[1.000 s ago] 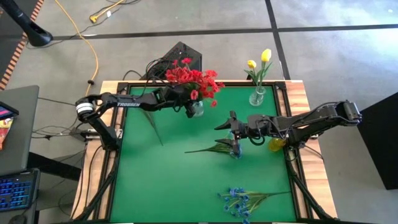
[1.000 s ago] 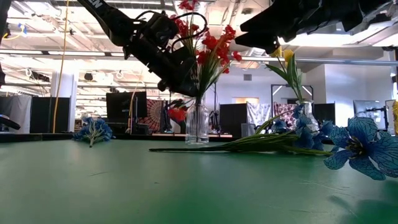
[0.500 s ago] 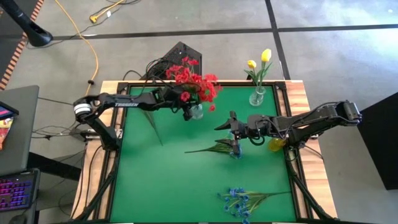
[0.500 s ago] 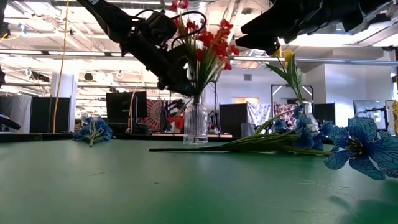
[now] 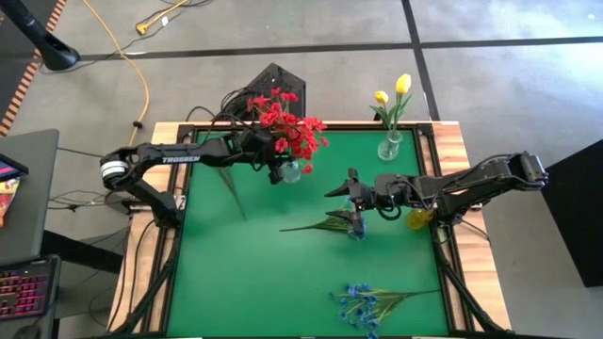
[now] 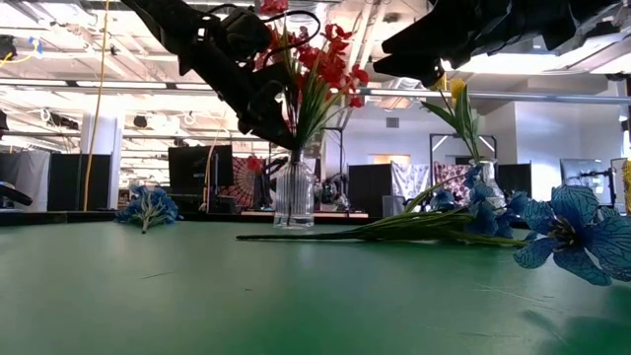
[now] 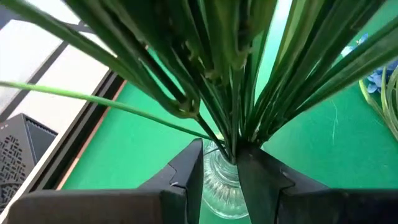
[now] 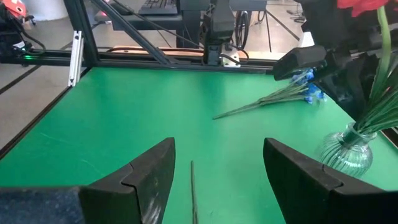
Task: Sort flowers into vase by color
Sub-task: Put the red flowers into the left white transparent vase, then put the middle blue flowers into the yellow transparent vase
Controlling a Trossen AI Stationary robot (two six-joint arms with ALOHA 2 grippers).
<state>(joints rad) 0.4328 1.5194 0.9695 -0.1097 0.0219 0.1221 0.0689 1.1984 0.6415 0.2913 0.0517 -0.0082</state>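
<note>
The left end effector (image 7: pixel 219 168) is closed on the green stems of the red flowers (image 5: pixel 287 122), just above the mouth of a ribbed glass vase (image 6: pixel 294 195); the stems go down into that vase, and the vase stands on the green worktop (image 5: pixel 245 273) near the middle of its far edge; the red blooms fan out above the arm.

The right end effector (image 8: pixel 217 168) is wide open and holds nothing; it hangs over the middle of the worktop, toward the right side, and a thin stem lies on the cloth between its fingers; that stem belongs to a blue flower spray (image 5: pixel 341 224) lying flat just under it.

A second vase (image 5: pixel 389 146) with the yellow flowers (image 5: pixel 396 91) stands at the far right corner; another bunch of blue flowers (image 5: pixel 363 303) lies by the near edge, well apart from the rest; a yellow glass vase shows under the right arm near the right edge.

What could go wrong: the vase looks light and tall; if the left end effector pulls sideways while it grips the stems, I think the vase could tip or slide; if it lets go too soon, the bunch might lean and flop out; the long leaves could also catch on the fingers and come back up with them.
</note>
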